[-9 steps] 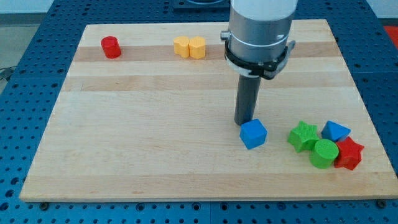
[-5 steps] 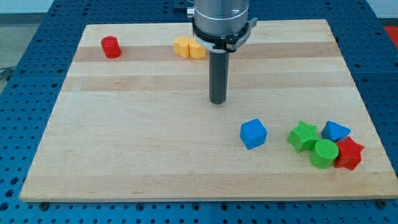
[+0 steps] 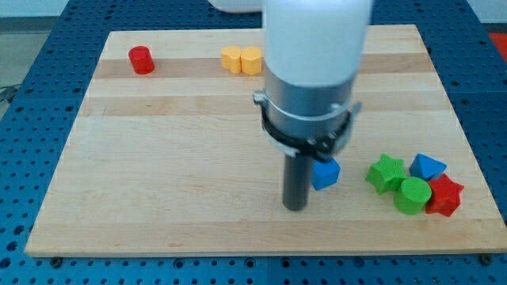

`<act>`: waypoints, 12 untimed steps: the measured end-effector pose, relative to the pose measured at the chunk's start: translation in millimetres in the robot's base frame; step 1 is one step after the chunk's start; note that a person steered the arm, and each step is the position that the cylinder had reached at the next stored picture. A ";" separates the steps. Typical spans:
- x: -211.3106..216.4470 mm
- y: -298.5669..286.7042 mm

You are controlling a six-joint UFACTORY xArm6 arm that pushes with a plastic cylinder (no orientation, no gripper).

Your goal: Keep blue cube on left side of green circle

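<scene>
Right of centre on the tabletop [image 3: 158, 158], blue cube [image 3: 325, 172] sits corner-on, partly hidden, left of green circle [image 3: 413, 195]. Tip [image 3: 295, 207] just left of cube; contact unclear. No gripper fitted.

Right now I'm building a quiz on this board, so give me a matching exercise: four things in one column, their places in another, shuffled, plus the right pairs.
Things:
1. red cylinder
2. yellow blocks
3. blue cube
4. red star

Places:
A. furthest toward the view's right
B. just right of my tip
C. near the view's top-left corner
D. top edge, beside the arm's body

Pairs: 1-C, 2-D, 3-B, 4-A
</scene>
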State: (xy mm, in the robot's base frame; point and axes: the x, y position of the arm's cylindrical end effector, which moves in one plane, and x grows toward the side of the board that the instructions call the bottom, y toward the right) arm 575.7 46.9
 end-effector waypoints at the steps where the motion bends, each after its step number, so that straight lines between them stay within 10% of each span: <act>1: 0.9 11.6; 6: -50.1 -29.5; 12: -1.1 6.3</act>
State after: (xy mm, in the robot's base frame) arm 574.6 53.2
